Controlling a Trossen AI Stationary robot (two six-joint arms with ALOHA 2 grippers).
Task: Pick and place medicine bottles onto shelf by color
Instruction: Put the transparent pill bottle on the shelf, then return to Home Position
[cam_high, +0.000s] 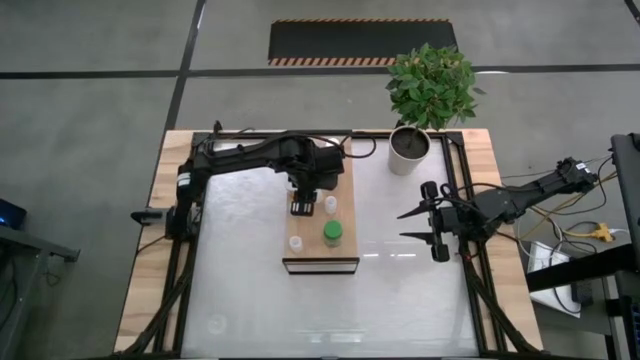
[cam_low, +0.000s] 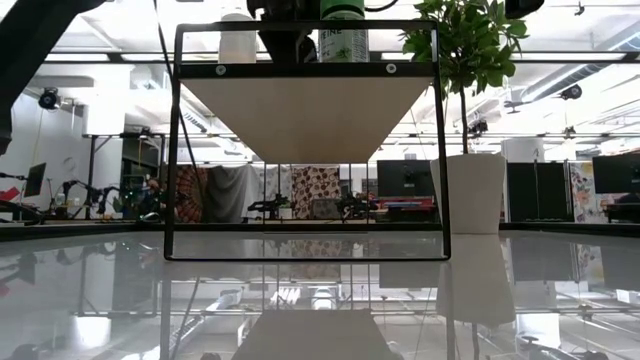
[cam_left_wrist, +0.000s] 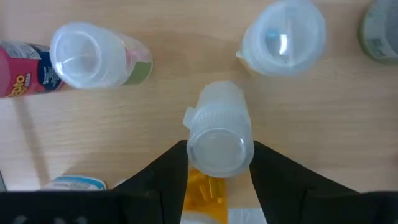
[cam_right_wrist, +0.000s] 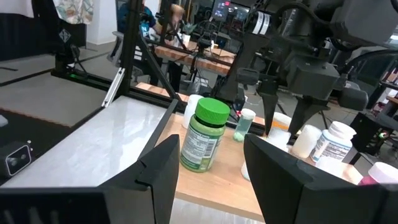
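The light-wood shelf (cam_high: 345, 185) stands mid-table on a black frame (cam_low: 175, 150). On it stand a green-capped bottle (cam_high: 332, 233) (cam_right_wrist: 202, 140) and several white-capped bottles (cam_high: 330, 205) (cam_left_wrist: 283, 37), one with a pink label (cam_left_wrist: 81, 56). My left gripper (cam_high: 303, 205) (cam_left_wrist: 217, 171) points down over the shelf, part open around a white-capped bottle (cam_left_wrist: 217, 143). My right gripper (cam_high: 420, 225) (cam_right_wrist: 208, 180) hovers open and level by the table's right edge, facing the shelf, nothing between its fingers. My left gripper has the white-capped bottle's cap (cam_left_wrist: 217, 152) between its two fingers (cam_left_wrist: 168, 177), one on each side. The fingers come from above, pointing down. The cap faces up toward the wrist. Whether the bottle's base rests on the shelf is hidden by the bottle itself.
A white plant pot (cam_high: 410, 150) (cam_low: 470, 190) with a leafy plant stands at the table's far right, close to the shelf's far corner. Bottles crowd the shelf around the left gripper. The glossy white tabletop (cam_high: 250, 280) lies bare on the near side.
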